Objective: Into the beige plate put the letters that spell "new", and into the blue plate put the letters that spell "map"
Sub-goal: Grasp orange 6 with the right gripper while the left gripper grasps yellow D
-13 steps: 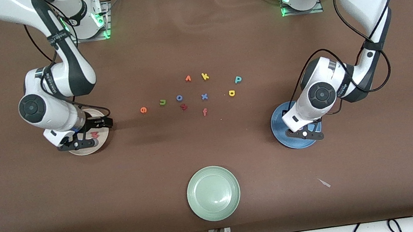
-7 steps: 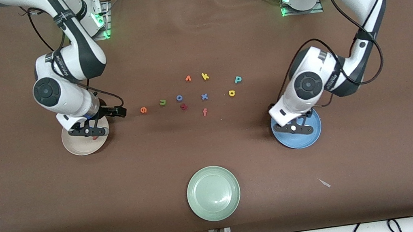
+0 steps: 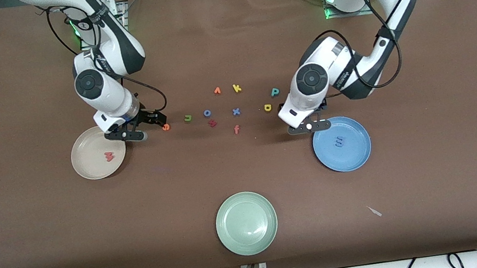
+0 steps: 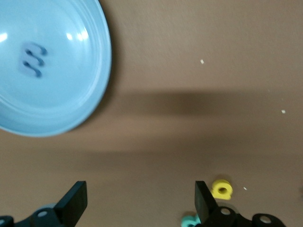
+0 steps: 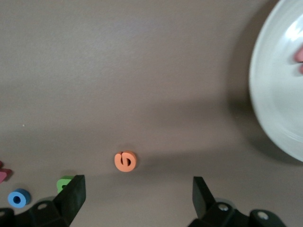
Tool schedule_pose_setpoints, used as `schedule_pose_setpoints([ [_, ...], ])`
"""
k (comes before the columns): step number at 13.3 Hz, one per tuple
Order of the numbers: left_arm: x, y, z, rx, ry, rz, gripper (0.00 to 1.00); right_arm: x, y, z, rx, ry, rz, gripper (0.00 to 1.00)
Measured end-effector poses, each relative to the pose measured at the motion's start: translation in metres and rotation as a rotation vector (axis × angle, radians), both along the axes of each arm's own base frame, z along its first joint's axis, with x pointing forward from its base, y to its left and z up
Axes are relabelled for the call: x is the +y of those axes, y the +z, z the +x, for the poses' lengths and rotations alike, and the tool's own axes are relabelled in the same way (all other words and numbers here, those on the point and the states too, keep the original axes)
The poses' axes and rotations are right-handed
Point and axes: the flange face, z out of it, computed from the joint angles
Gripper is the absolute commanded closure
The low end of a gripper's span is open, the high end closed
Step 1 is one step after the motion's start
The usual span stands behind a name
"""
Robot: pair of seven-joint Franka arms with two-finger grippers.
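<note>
The scene is bright and the light is even, coming from above. On the brown table [image 3: 246,185] the arms throw only soft, wide shadows with no hard edge. The pale green plate [image 3: 246,223] shows a weak shine in its middle. In the left wrist view the blue plate [image 4: 71,109] has small white glare spots and a dark soft shadow along its rim; the blue m [image 4: 33,59] in it looks blurred. In the right wrist view the beige plate [image 5: 277,94] is washed out, almost white, and its rim is unsharp. The orange e [image 5: 125,161] is a little soft too.
</note>
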Motion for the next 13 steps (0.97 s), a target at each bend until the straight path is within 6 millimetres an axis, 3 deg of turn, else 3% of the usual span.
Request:
schedule_pose_setpoints([
  [6, -0.024, -0.014, -0.024, -0.028, 0.069, -0.030, 0.00, 0.022, -0.048, -0.009, -0.035, 0.038, -0.006, 0.01],
  [10, -0.049, -0.037, -0.055, -0.035, 0.117, -0.062, 0.00, 0.023, -0.054, -0.009, -0.037, 0.039, -0.008, 0.14],
  [13, -0.068, -0.044, -0.068, -0.040, 0.142, -0.088, 0.03, 0.023, -0.055, -0.009, -0.036, 0.040, -0.009, 0.25],
])
